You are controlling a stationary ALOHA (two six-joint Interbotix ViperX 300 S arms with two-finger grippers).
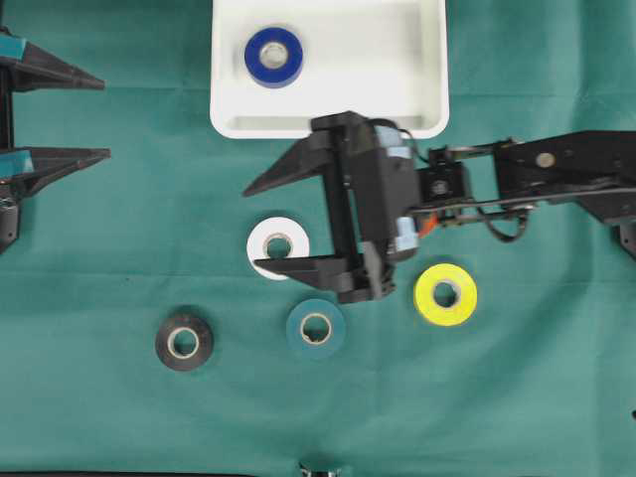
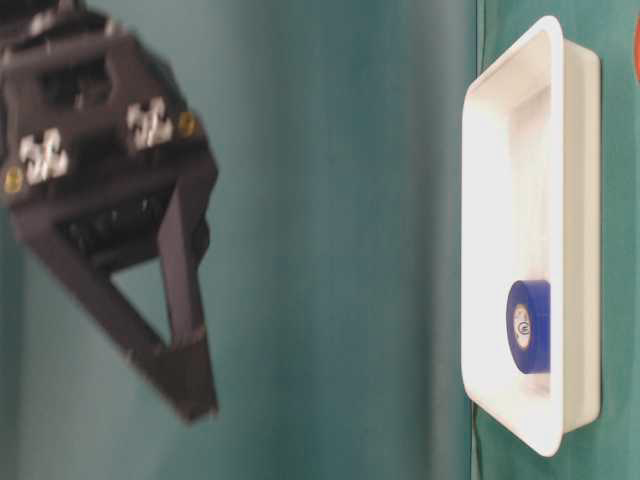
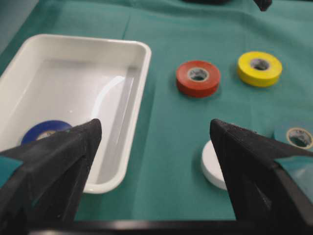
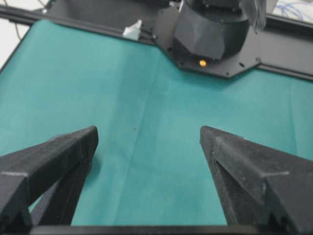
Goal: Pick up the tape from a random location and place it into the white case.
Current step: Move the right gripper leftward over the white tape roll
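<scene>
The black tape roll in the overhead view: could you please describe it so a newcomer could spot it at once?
Start at the white case at the top and drop to the lowest row of rolls on the green cloth. The black roll lies leftmost there, beside the teal roll, and is the darkest.

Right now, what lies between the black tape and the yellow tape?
In the overhead view, the teal tape lies between the black tape and the yellow tape.

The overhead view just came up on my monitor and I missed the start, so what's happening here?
Tape rolls are being collected into the white case. A blue roll already lies inside. The right tool hangs wide open and empty above the white roll. Black, teal and yellow rolls wait on the green cloth. The left tool sits open at the edge.
</scene>
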